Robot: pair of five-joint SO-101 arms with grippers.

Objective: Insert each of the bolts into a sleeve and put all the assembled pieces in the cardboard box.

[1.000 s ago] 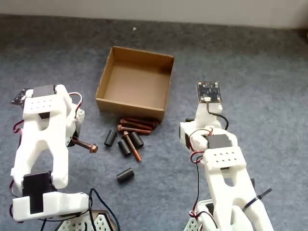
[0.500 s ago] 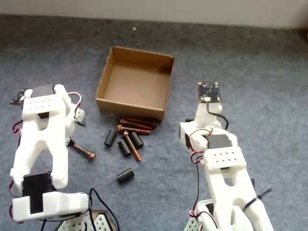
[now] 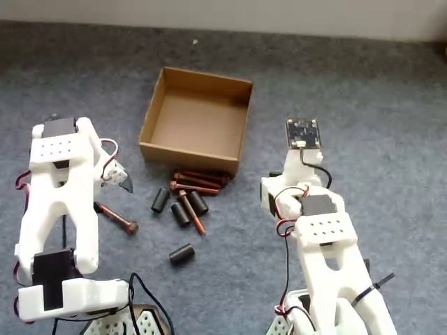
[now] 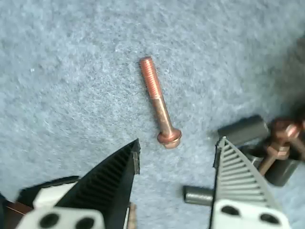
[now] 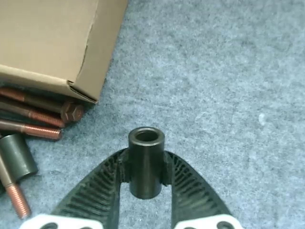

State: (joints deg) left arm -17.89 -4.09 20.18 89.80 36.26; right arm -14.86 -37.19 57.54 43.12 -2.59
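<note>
The left end effector [image 4: 178, 143] is seen spread wide above the grey table [image 4: 71, 71], and nothing is held between its fingers. A loose bolt [image 4: 159, 102], copper in colour, lies flat on the table just beyond the fingertips and apart from them. Its flanged head is turned toward the gap between the fingers and its threaded end points away. In the high view this bolt is found beside the left arm, well apart from the cardboard box [image 3: 188, 155].

The right end effector [image 5: 146, 160] is closed on a held sleeve [image 5: 146, 164], a dark tube gripped at its sides with its open bore turned toward the wrist camera. A corner of the cardboard box is seen near it.

Against the front wall of the box several stacked bolts [image 3: 199, 181] are gathered. Just in front of them three sleeves [image 3: 180, 213] lie with one more bolt among them. A lone sleeve [image 3: 181, 254] lies nearer the arms.
</note>
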